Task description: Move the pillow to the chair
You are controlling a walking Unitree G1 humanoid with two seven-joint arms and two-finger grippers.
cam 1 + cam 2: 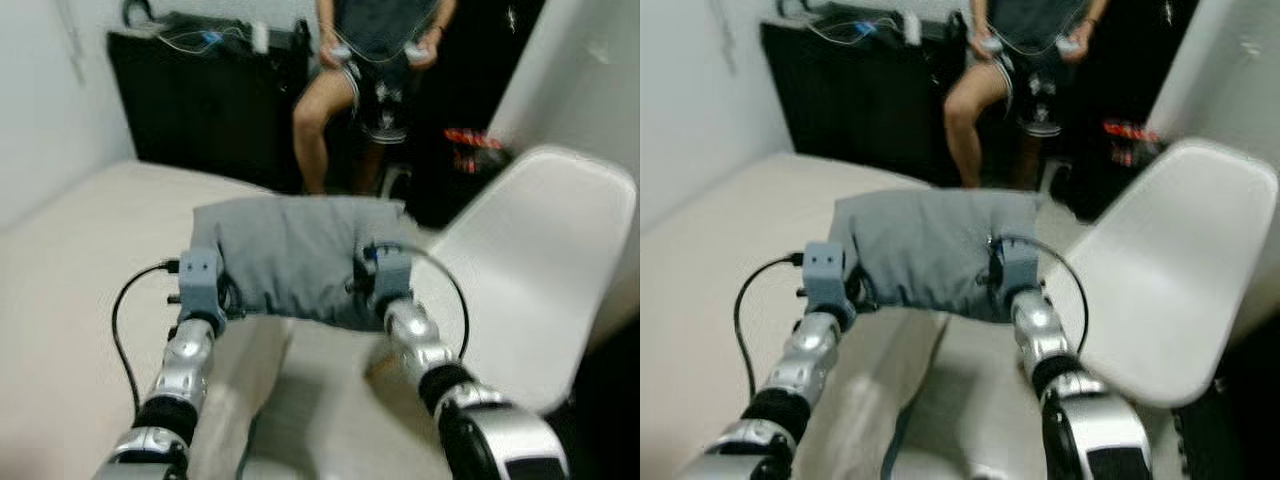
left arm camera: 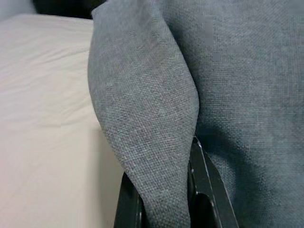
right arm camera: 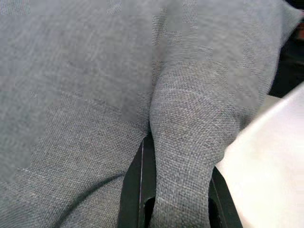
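Observation:
A grey fabric pillow hangs in the air between my two arms, above the edge of a cream bed. My left gripper is shut on a fold of the pillow's left edge. On the pillow's right edge, my right gripper is shut on another pinched fold. A white plastic shell chair stands just to the right, its seat below and beside the pillow's right corner.
The cream bed spreads to the left and below. A person sits straight ahead behind the pillow, holding controllers. A black cabinet stands at the back left. A white wall rises behind the chair.

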